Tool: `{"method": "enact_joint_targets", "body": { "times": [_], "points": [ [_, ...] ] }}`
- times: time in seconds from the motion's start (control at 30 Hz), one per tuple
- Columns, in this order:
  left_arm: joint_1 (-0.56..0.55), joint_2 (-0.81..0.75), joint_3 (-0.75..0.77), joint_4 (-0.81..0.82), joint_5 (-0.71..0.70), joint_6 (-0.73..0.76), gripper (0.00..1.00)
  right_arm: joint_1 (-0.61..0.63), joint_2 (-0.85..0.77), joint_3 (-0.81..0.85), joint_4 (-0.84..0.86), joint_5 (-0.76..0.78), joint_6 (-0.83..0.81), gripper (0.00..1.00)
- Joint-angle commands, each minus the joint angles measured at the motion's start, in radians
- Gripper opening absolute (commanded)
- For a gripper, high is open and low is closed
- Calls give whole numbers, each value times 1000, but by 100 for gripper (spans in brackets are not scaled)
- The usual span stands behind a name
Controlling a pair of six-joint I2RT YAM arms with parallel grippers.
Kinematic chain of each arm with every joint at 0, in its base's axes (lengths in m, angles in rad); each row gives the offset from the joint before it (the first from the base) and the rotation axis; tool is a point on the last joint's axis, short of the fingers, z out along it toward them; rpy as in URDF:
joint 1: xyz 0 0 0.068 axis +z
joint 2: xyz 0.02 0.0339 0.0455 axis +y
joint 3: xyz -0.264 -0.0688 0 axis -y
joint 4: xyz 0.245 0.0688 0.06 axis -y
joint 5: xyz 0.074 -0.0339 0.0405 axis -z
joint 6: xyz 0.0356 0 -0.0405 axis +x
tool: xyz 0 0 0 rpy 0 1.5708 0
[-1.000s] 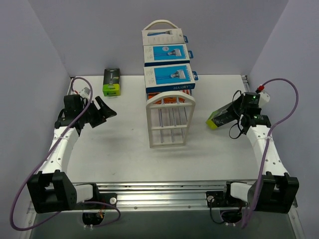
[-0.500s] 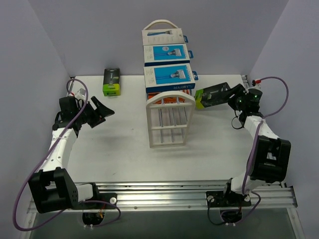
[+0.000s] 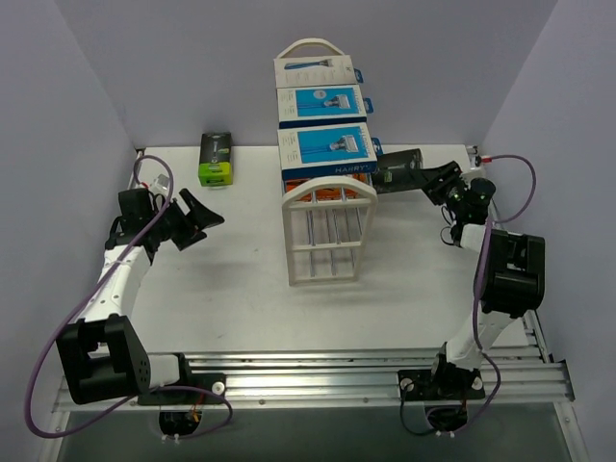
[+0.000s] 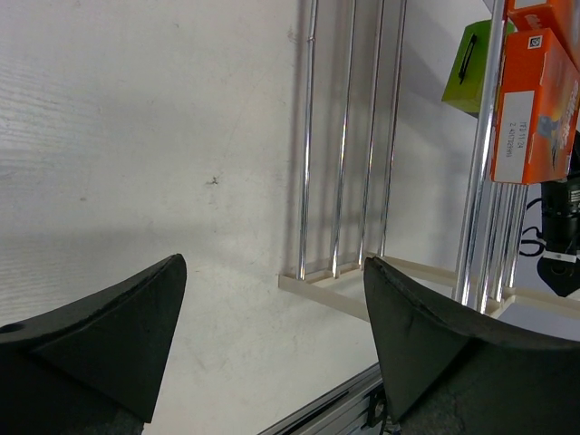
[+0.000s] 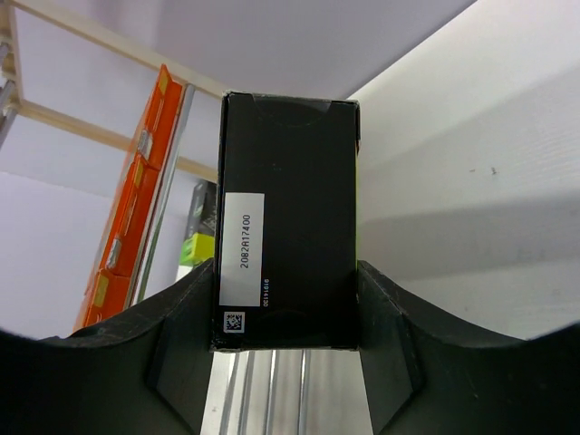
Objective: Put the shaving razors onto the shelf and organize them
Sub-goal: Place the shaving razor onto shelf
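The shelf [image 3: 325,231] stands mid-table with blue-and-white shaving razors [image 3: 325,147] on its upper tiers and orange ones [image 3: 327,191] below. My right gripper [image 3: 436,180] is shut on a black-and-lime razor box [image 3: 399,170], held against the shelf's right side. In the right wrist view that box [image 5: 288,227] fills the gap between the jaws of the gripper [image 5: 288,331], with the orange boxes [image 5: 136,199] to its left. Another black-and-lime box [image 3: 216,157] stands at the far left of the table. My left gripper [image 3: 199,217] hangs open and empty left of the shelf, its fingers [image 4: 100,335] spread wide.
The left wrist view looks at the shelf's thin bars [image 4: 349,181], an orange box [image 4: 535,91] and a lime box [image 4: 471,54] beyond. Purple walls close in on three sides. A metal rail [image 3: 318,371] runs along the near edge.
The right arm swung its black-and-lime box from the right of the table in to the shelf's right side. The left gripper opened a little wider and barely shifted.
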Motion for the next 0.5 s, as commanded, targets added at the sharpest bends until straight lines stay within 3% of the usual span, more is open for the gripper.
{"method": "enact_joint_targets", "body": {
  "times": [0.0, 0.47],
  "points": [
    [7, 10, 2, 56, 30, -4, 88, 1, 34, 19, 310, -100, 116, 0],
    [4, 22, -2, 56, 16, 4, 90, 99, 267, 97, 557, -104, 281, 0]
  ]
}}
